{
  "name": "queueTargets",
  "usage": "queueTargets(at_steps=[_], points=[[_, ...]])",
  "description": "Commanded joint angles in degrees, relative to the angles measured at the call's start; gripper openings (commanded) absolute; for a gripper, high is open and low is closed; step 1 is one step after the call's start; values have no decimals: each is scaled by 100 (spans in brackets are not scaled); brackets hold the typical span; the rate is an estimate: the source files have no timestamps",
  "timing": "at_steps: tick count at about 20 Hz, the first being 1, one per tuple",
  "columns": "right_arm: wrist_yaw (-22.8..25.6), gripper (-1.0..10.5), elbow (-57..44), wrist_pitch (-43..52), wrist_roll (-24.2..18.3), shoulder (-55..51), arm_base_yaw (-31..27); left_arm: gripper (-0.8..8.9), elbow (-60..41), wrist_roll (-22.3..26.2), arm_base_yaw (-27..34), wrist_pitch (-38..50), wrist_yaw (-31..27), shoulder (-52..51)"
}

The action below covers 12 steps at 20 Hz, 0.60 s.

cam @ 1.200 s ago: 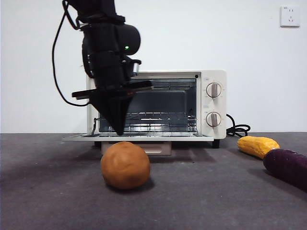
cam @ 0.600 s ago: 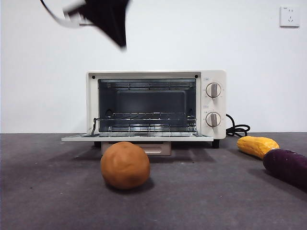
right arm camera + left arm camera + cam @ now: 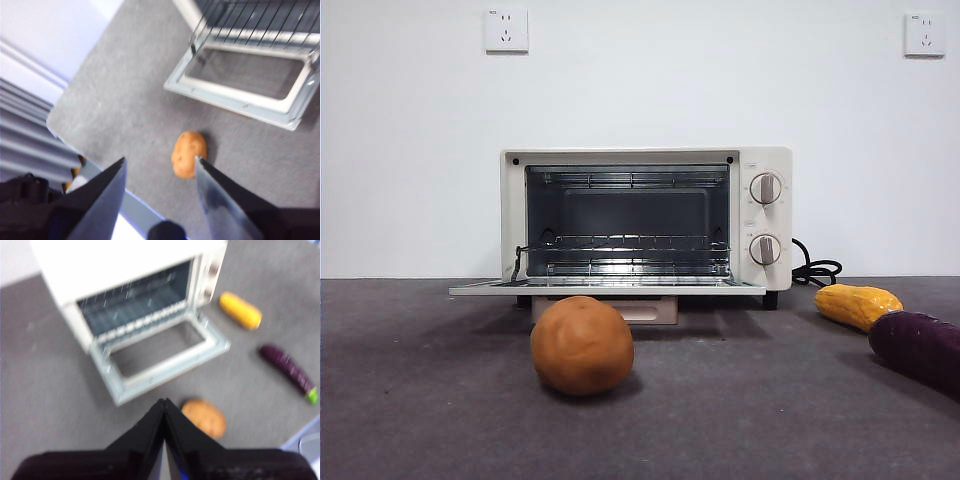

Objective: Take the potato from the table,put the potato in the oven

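Note:
The potato [image 3: 581,345], a round orange-brown ball, rests on the dark grey table [image 3: 420,400] just in front of the cream-white oven [image 3: 645,215], apart from its dropped-open door [image 3: 605,288]. No arm shows in the front view. High above the table, my left gripper [image 3: 162,402] is shut with nothing in it; the potato [image 3: 204,417] and the open oven [image 3: 125,270] lie far below. My right gripper [image 3: 160,161] is open and empty, also high up, and the potato [image 3: 189,154] appears between its fingers far below, near the oven door [image 3: 245,80].
A yellow-orange vegetable [image 3: 857,303] and a dark purple oblong one [image 3: 918,348] lie on the table right of the oven. The oven's black cord [image 3: 815,270] trails at its right side. A wire rack [image 3: 625,243] sits inside the oven.
The black arm that hung in front of the oven above the potato has risen out of the front view. The potato and oven have not moved.

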Motion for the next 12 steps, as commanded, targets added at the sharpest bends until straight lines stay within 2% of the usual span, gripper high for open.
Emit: queueTargets(at_steps=[1,5,10,12], points=[[376,333,17,83,297,297,584,-5,-74,83,-7,-144,-79,-146],[955,541,17,151,459,809,1360,-6,-109,120,-7,-144,-59,-422],[1683,582,17,490,577,1768,2317,-6,-752,142,-7,-144,-63,-1062],[1932,722,24,645,645,2127,2605,-6,-1272,170,-7,-144,-66,-1394]])
